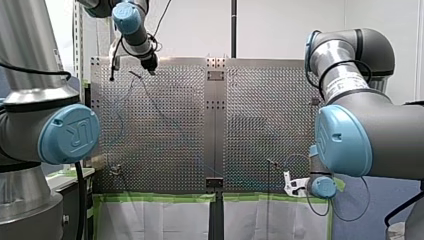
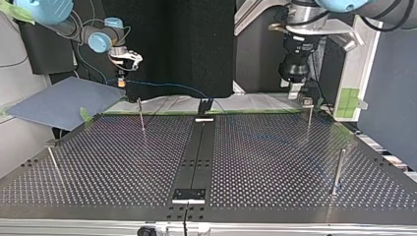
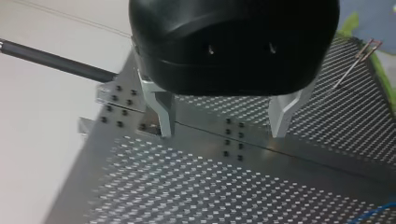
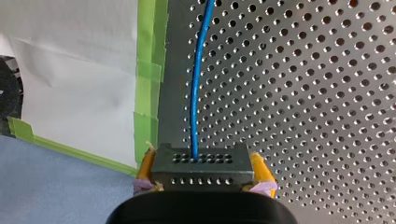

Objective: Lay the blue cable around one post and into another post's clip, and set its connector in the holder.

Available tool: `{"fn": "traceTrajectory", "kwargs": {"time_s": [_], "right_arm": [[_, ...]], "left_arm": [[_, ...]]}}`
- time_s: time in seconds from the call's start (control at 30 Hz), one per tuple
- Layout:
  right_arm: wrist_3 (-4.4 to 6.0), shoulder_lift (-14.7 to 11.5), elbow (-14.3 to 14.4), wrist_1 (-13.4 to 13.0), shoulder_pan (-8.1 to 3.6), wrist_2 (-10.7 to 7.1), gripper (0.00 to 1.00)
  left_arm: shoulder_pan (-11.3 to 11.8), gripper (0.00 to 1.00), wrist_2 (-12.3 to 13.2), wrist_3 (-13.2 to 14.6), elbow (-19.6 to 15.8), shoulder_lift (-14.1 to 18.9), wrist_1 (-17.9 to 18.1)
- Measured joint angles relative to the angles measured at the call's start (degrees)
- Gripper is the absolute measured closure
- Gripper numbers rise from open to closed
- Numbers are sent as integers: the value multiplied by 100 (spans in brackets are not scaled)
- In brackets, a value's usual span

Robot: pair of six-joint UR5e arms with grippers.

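At eleven o'clock of the front view my left gripper (image 1: pixel 150 67) hangs over the tabletop's (image 1: pixel 165 130) far edge. My right gripper (image 1: pixel 290 186) sits low at four o'clock by the near edge. Neither grip can be read from here.

Seen in the top view, my right gripper stands at ten o'clock with the connector (image 2: pixel 121 78) raised above the tape (image 2: pixel 147 112). The cable (image 2: pixel 167 87) trails thin and slack toward a black bracket (image 2: pixel 205 105) at twelve, perhaps the holder. It is not yet around any post (image 2: pixel 141 115).

Left wrist view: metal fingers (image 3: pixel 161 114) stand wide with nothing between them, probably free to guide the cable.

Right wrist view: yellow pads (image 4: pixel 259 170) clamp the dark, perforated connector from both sides, likely to steady that end. The bright blue cable runs straight ahead, gently bowed along the tabletop's edge.
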Motion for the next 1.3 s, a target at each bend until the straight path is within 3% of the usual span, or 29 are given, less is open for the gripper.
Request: {"fn": "traceTrajectory", "kwargs": {"time_s": [0.23, 0.47, 0.67, 0.9, 1.03, 1.17, 1.3], "right_arm": [[8, -3, 20, 7, -91, -127, 100], [113, -26, 29, 6, -179, -361, 100], [182, -146, 67, 1, -240, -500, 100], [259, -325, 132, -10, -302, -522, 100], [392, -472, 257, -116, -372, -485, 100], [593, -676, 446, -277, -437, -410, 100], [695, -847, 522, -330, -469, -373, 100]], "left_arm": [[-362, 0, -359, -346, -345, -362, 362], [-685, 0, -681, -664, -515, -685, 684], [-957, 0, -954, -824, -568, -957, 954], [-1290, 0, -1153, -913, -572, -1289, 1288], [-1495, 0, -1177, -923, -577, -1494, 1492], [-1677, 0, -1153, -936, -573, -1676, 1674], [-1859, 0, -1033, -1042, -572, -1858, 1856]]}}
